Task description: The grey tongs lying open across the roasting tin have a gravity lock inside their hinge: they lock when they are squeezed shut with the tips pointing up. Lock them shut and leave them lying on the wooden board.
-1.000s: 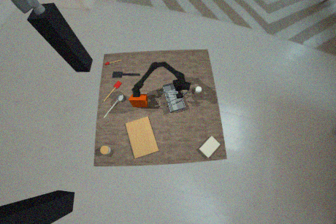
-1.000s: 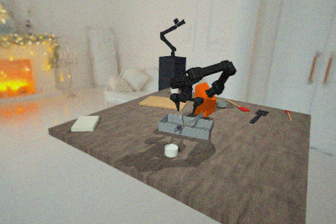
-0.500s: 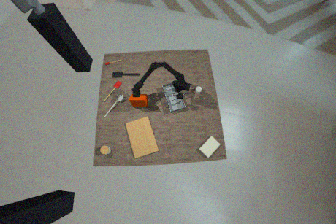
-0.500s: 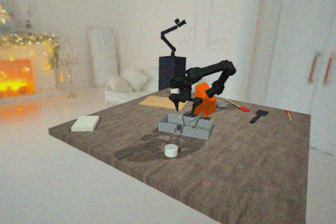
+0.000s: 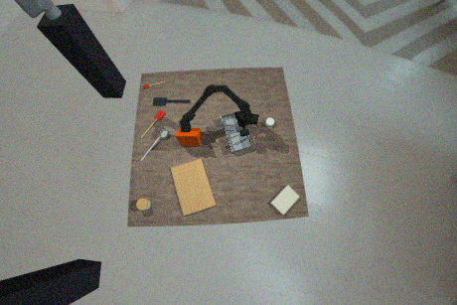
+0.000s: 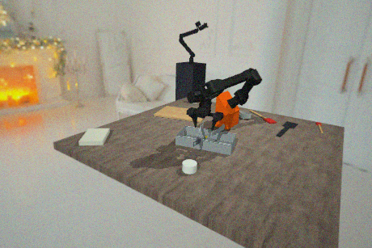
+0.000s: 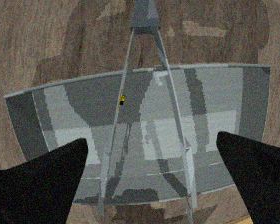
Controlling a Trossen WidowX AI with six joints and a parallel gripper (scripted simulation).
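Note:
The grey tongs [image 7: 145, 19] [image 6: 197, 142] lie spread open across the roasting tin [image 7: 255, 100] [image 6: 220, 147] [image 5: 241, 148]. In the wrist view their hinge is beyond the tin's far wall and their two arms fan out toward me, with a small yellow mark by the left arm. My gripper [image 7: 154, 142] [image 6: 205, 128] is open and empty above the tin, pointing down. One finger is on each outer side of the tongs' arms, with a gap to both. The wooden board [image 5: 194, 187] [image 6: 174, 113] lies flat, away from the tin.
The orange block [image 5: 189, 139] [image 6: 227, 110] is at the arm's base. A white round piece [image 5: 269, 121] [image 6: 189, 166] stands near the tin. A pale block [image 5: 285, 200] [image 6: 95, 136] lies near a corner. A black spatula [image 5: 160, 101], a ladle [image 5: 164, 134] and red-headed utensils lie at the left.

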